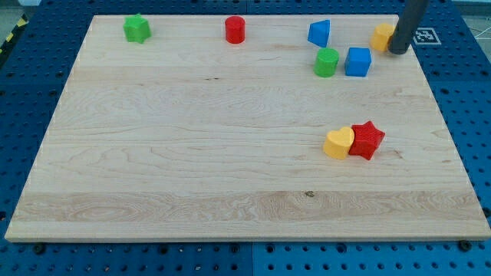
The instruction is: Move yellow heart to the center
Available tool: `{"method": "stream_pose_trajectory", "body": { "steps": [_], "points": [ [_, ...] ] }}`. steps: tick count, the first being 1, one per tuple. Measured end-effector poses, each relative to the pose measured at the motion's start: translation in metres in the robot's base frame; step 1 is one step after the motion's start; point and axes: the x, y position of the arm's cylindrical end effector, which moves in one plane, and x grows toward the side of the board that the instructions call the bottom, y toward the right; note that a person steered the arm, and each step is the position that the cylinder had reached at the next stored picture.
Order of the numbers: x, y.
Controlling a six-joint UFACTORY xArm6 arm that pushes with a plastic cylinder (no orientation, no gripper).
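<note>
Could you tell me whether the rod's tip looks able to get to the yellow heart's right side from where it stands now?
Probably not directly. My tip sits at the view's top right beside a yellow block, and the red star touches the yellow heart on its right. Its upper and lower sides look free.

On the board (192, 153), the green star (136, 28) lies at the view's top left and the red cylinder (235, 30) to its right along the top edge. Farther right come the blue triangle (320, 33), then below it the green cylinder (326, 62) with the blue cube (357, 61) just beside it, and the yellow block (383, 36) at the top right touches my tip (397, 50). Well apart, toward the view's lower right, the yellow heart (338, 142) touches the red star (366, 140) on its right.
</note>
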Motion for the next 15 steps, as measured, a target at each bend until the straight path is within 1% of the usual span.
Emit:
{"method": "stream_pose_trajectory", "body": {
  "steps": [2, 3, 5, 6, 7, 8, 9, 10, 11, 12, 14, 15],
  "points": [
    [-0.028, -0.004],
    [-0.027, -0.004],
    [-0.012, -0.004],
    [0.032, 0.007],
    [0.089, 0.013],
    [0.133, 0.013],
    [0.154, 0.013],
    [0.210, 0.020],
    [0.252, 0.008],
    [0.272, -0.017],
    [0.237, -0.104],
    [0.211, -0.145]
  ]
}}
